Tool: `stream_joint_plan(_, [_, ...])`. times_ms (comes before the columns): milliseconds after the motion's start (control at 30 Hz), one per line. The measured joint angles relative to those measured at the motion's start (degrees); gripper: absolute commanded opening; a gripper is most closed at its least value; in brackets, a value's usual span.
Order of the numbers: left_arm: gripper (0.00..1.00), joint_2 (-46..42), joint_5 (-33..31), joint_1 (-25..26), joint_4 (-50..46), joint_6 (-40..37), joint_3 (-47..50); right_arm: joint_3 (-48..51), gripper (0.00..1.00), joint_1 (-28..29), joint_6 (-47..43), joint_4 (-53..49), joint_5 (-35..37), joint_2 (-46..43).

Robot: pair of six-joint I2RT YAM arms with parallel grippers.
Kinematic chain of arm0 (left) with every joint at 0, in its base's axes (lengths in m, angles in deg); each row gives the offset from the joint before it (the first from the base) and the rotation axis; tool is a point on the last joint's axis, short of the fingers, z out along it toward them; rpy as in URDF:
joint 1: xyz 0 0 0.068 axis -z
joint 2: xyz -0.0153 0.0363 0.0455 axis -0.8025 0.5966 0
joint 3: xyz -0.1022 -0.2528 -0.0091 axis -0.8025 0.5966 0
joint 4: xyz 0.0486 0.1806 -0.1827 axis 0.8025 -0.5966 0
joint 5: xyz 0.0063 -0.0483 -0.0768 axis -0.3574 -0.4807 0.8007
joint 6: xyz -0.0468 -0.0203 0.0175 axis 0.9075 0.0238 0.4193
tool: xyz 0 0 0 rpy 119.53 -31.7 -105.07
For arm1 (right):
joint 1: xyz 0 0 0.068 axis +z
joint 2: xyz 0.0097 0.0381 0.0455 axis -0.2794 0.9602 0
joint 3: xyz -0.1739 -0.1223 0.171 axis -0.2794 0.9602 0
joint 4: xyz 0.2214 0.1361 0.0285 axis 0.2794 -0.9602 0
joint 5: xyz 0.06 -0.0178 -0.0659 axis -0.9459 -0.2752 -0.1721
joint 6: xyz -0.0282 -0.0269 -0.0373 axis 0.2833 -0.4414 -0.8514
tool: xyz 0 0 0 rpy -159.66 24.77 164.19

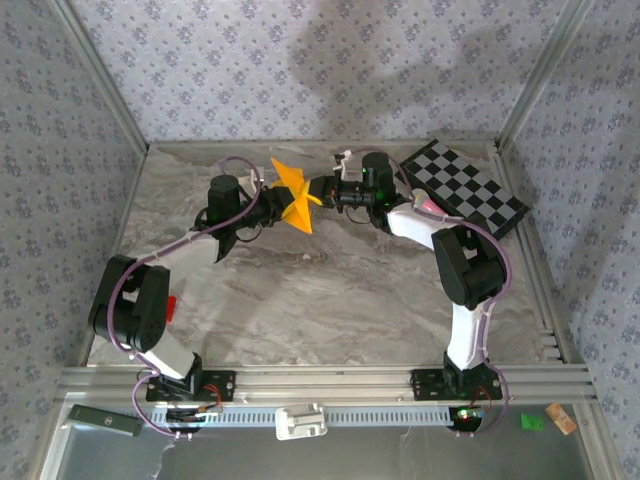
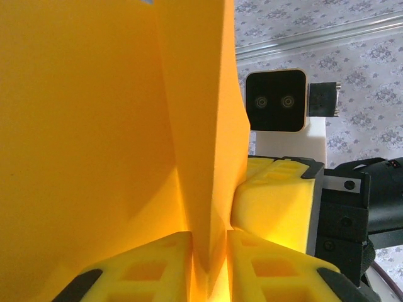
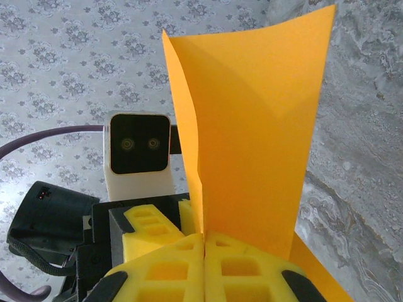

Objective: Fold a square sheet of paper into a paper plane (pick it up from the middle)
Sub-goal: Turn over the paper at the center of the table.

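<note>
Paper takes the middle of the top external view: we see the orange sheet of paper [image 1: 293, 195] held up over the far part of the marbled table [image 1: 330, 300], between the two arms. The left pincer [image 1: 278, 207] meets it from the left and the right pincer [image 1: 316, 190] from the right, both touching the sheet, which is creased into pointed flaps (from this height we cannot judge the grip itself). A checkered board [image 1: 465, 185] lies at the far right of the table, well apart from the paper, and a small red block [image 1: 171, 306] shows beside the left arm near the left edge. From the left wrist, the sheet rises as a tall orange wall with one vertical fold, and the foot of that fold runs down between the left pincer's yellow fingers [image 2: 151, 270], which are still slightly open around it. Just to the right, the right pincer's yellow fingers [image 2: 277, 201] press against the same fold, under that arm's camera [image 2: 276, 100]. From the right wrist, we see its own yellow fingers [image 3: 164, 270] brought together with the sheet coming up out of the seam between them, so this pincer is clamped on the paper. The sheet stands upright there as a creased, slightly curved flap. The left pincer's yellow finger [image 3: 148, 220] sits just beside the sheet, on its left.
</note>
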Motion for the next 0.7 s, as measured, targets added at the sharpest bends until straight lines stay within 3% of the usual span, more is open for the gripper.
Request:
stream_joint_plan(300, [0.11,0.0,0.0,0.0,-0.04,-0.37,-0.02,0.48,0.1,-0.11,-0.04,-0.09,0.02,0.0])
stream_joint_plan(500, [0.08,0.0,-0.46,0.02,-3.37,-2.23,-1.09,1.97,0.37,-0.74,-2.67,-3.37,1.2,-1.07])
stream_joint_plan(700, [0.08,-0.48,-5.25,0.09,-19.69,-11.69,-6.1,3.21,0.49,-3.98,-13.07,-17.55,8.96,-7.34])
